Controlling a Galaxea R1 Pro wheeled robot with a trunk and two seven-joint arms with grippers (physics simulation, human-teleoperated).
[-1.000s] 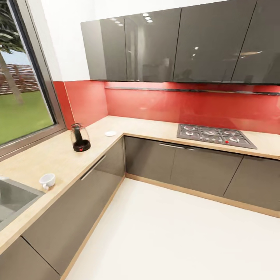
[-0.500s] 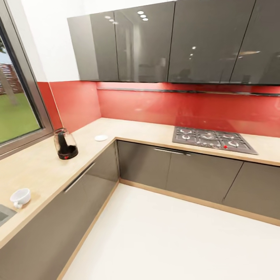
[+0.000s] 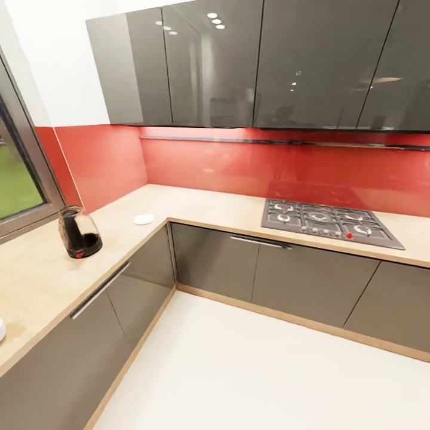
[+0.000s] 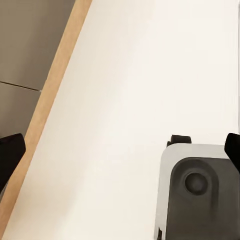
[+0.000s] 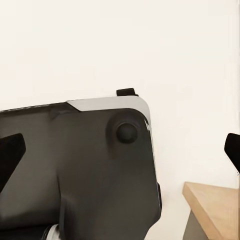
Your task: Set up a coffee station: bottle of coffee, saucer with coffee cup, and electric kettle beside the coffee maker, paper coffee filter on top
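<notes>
The kitchen countertop [image 3: 197, 206] runs in an L under red wall panels. On its left arm stands the electric kettle [image 3: 79, 233], dark-tinted glass on a dark base. The white saucer [image 3: 143, 219] lies near the inner corner, with nothing on it. A white sliver of the coffee cup [image 3: 1, 329] shows at the picture's left edge. My left gripper [image 4: 120, 150] and right gripper [image 5: 120, 150] hang open over the pale floor, holding nothing. The coffee maker, bottle of coffee, paper coffee filter and kitchen shelf are out of view.
A gas hob [image 3: 328, 222] is set into the right arm of the counter. Glossy grey wall cabinets [image 3: 239, 65] hang above it, and a window [image 3: 18, 179] is at the left. My own base [image 5: 75, 165] shows under the grippers. White floor lies ahead.
The head view has swung right: kettle, saucer and cup slid left in the picture, and the sink left the frame. The things themselves have not moved.
</notes>
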